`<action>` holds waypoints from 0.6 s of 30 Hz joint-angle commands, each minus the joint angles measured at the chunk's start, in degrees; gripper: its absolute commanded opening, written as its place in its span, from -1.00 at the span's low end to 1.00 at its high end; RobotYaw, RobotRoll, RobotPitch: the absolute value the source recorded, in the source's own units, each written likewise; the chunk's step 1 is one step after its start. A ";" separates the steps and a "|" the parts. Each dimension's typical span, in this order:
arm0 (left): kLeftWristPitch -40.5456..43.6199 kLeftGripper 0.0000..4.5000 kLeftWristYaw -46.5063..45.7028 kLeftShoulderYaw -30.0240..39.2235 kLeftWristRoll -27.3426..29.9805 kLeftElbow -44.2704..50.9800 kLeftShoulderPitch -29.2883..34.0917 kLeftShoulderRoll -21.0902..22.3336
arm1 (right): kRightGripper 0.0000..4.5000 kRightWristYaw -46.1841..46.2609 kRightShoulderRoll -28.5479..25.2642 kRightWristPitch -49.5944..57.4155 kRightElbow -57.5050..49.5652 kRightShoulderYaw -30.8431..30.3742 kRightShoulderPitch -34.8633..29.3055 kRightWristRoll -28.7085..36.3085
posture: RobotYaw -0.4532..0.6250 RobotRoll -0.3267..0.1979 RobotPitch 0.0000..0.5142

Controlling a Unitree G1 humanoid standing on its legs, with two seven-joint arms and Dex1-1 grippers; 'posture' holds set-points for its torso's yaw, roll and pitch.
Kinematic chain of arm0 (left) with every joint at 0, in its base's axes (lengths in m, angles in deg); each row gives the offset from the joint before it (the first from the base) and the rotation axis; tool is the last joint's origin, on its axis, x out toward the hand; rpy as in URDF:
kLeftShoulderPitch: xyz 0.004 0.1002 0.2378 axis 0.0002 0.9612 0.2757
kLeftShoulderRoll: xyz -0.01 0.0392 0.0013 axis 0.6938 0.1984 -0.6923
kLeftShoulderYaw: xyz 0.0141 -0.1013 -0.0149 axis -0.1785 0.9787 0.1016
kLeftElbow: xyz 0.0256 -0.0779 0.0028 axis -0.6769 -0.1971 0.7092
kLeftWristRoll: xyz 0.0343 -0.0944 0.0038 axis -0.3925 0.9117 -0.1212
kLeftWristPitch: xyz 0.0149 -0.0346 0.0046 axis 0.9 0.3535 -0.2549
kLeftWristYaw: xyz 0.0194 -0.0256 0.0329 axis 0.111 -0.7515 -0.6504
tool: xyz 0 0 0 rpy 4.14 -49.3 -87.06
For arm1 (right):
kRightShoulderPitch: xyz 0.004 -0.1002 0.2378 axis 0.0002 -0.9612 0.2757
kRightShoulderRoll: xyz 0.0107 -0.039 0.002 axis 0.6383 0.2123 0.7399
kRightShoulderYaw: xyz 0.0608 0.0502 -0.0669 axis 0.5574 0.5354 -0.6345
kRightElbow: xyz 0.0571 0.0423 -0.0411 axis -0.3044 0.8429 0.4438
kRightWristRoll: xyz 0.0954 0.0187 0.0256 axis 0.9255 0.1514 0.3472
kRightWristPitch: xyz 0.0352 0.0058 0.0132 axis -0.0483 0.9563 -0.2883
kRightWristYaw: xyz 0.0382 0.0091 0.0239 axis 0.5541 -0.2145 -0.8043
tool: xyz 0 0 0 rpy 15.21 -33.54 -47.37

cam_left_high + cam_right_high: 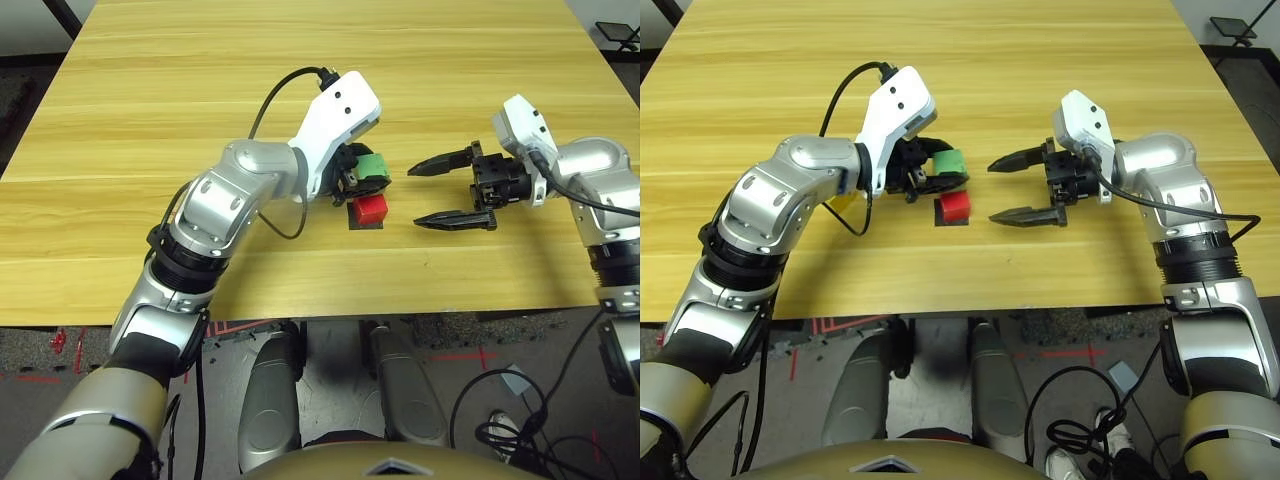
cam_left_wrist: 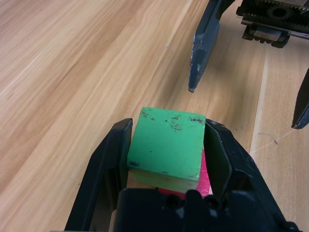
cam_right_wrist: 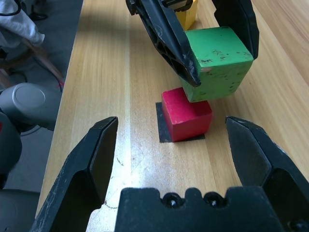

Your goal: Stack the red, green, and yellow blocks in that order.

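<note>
Table [image 1: 300,60] far edge cut off. Left arm reaches in from the left, left gripper [image 2: 169,154] clamped on green block [image 2: 166,145], held above and partly over the red block [image 3: 186,113], which sits on a black patch [image 3: 164,130], mostly hidden in the left wrist view. Right gripper [image 1: 452,190] points left at the blocks, jaws wide apart, holding nothing. Yellow block [image 3: 187,14] mostly hidden behind the left gripper.

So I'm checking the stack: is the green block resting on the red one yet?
Not yet. In the right wrist view the green block overlaps the red block's top edge, but the left gripper still holds it above the red one.
</note>
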 commanded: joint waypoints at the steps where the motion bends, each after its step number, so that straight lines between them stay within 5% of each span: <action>1: 0.90 0.09 -0.58 -1.25 0.64 2.75 1.25 -0.72 | 1.00 -0.21 -0.65 0.17 -0.41 0.64 -0.63 0.06 | -0.01 0.27 0.14; 18: -0.84 0.08 -1.28 -1.36 0.50 3.89 4.45 -0.62 | 1.00 0.10 -0.18 0.37 -0.01 0.47 0.14 0.12 | -0.02 0.27 0.14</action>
